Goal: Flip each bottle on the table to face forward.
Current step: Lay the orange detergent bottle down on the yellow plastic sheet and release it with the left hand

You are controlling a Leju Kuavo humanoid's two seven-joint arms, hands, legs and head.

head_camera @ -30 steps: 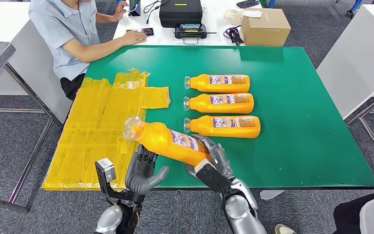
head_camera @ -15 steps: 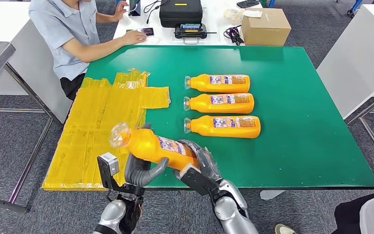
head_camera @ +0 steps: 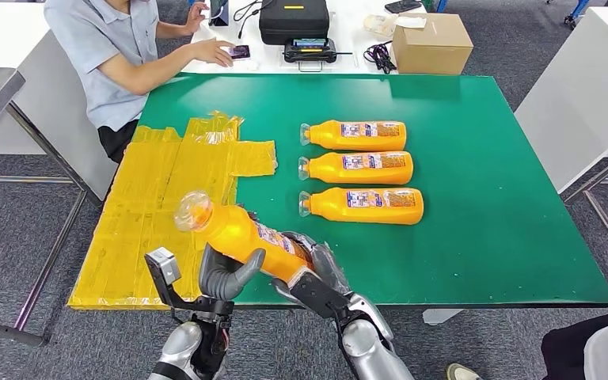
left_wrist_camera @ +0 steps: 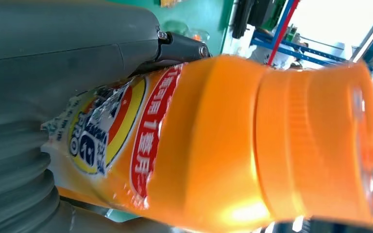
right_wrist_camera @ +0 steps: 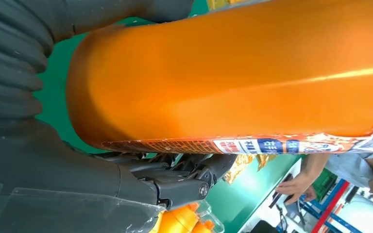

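Note:
An orange bottle (head_camera: 241, 236) with a clear cap hangs tilted over the near edge of the green table (head_camera: 491, 222), cap up and to the left. My right hand (head_camera: 318, 273) grips its base end, and my left hand (head_camera: 223, 274) wraps it from below near the neck. The left wrist view shows the bottle's label and cap (left_wrist_camera: 213, 145) against my left hand (left_wrist_camera: 53, 58). The right wrist view shows the plain orange side (right_wrist_camera: 233, 73) held in my right hand (right_wrist_camera: 43, 160). Three more orange bottles (head_camera: 354, 134), (head_camera: 356, 167), (head_camera: 362, 205) lie in a column on the table, caps to the left.
A yellow taped sheet (head_camera: 158, 206) covers the table's left part. A person (head_camera: 107, 47) sits at the far left corner. Behind the green table stand a black case (head_camera: 293, 20) and a cardboard box (head_camera: 431, 43). A white table (head_camera: 586, 87) stands to the right.
The held bottle has moved left and nearer to me. My left hand has risen under it and closed around it, while the right hand followed at the base.

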